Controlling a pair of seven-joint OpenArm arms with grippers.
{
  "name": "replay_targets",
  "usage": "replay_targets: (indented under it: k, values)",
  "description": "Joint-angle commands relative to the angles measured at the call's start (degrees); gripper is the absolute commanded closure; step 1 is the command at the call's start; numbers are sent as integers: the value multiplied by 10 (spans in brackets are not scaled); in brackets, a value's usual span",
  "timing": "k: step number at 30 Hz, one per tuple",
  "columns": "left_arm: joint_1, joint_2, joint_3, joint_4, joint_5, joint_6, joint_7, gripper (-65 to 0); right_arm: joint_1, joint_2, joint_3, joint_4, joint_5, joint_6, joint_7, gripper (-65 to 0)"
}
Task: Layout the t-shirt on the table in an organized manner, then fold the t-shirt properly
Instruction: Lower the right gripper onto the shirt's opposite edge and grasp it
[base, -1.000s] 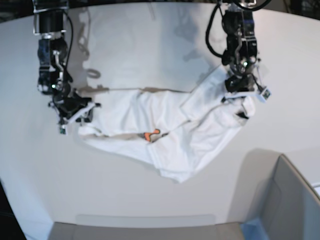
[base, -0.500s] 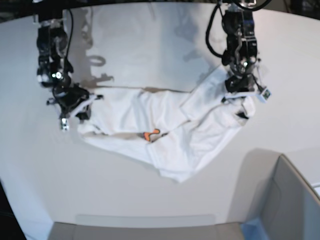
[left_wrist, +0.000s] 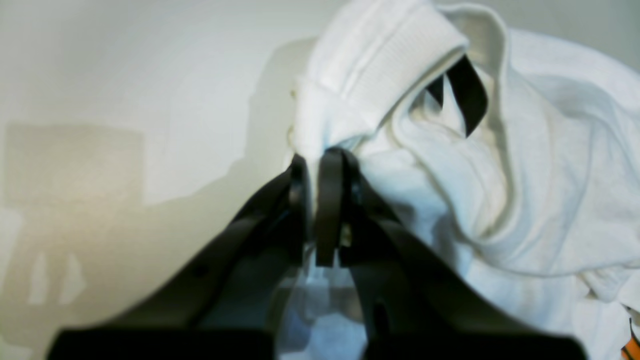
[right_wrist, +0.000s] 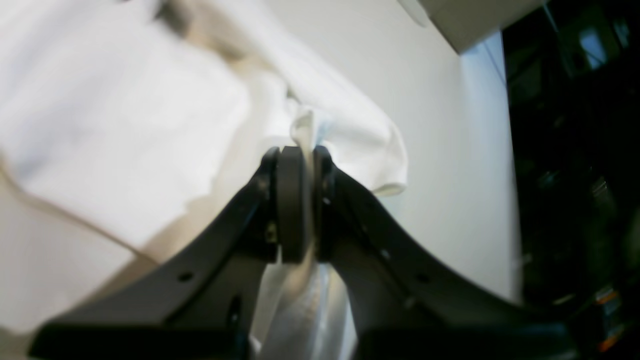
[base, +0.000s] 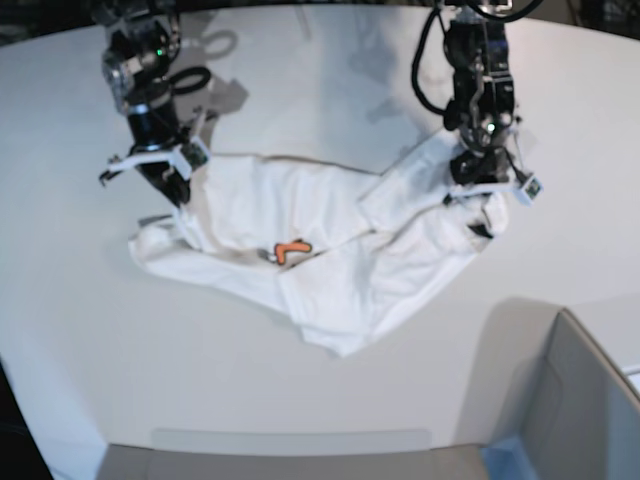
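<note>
Grippers (base: 170, 185) (base: 478, 185) raised, pinching t-shirt (base: 330, 260)

We note a grey box (base: 585, 400) with a blue corner at the lower right of the base view, and a pale grey ledge (base: 290, 455) along the bottom edge. Beyond the white surface the room is dark; the right wrist view shows blurred dark equipment (right_wrist: 575, 165). Overhead light casts soft shadows.
</note>
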Motion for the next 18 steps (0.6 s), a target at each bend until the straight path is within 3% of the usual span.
replay_targets:
  k: [1,5,18]
  values:
    - [-5,-1,0,9,4,-3,-7,0,-1,6,7,3,-21,-11,30,-40]
    - [-3,0,0,9,4,-3,-7,0,-32,10,8,-19,-83,-11,91,-39]
    - [8,-1,0,9,4,-3,-7,0,-23,5,7,-41,-83,-11,95,-42]
